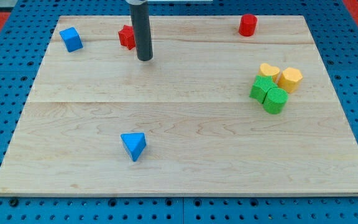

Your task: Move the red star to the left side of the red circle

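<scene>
The red star [127, 37] lies near the view's top left of the wooden board [185, 149], partly hidden behind my rod. The red circle [247, 25], a short cylinder, stands at the view's top, right of centre. My tip [145, 58] rests on the board just right of and slightly below the red star, close to it; contact cannot be told. The red circle is far to the right of both.
A blue cube [71, 39] sits at the top left. A blue triangle [133, 145] lies lower centre-left. At the right, a yellow heart [269, 70], a yellow hexagon [289, 79], a green star [261, 87] and a green cylinder [275, 100] cluster together.
</scene>
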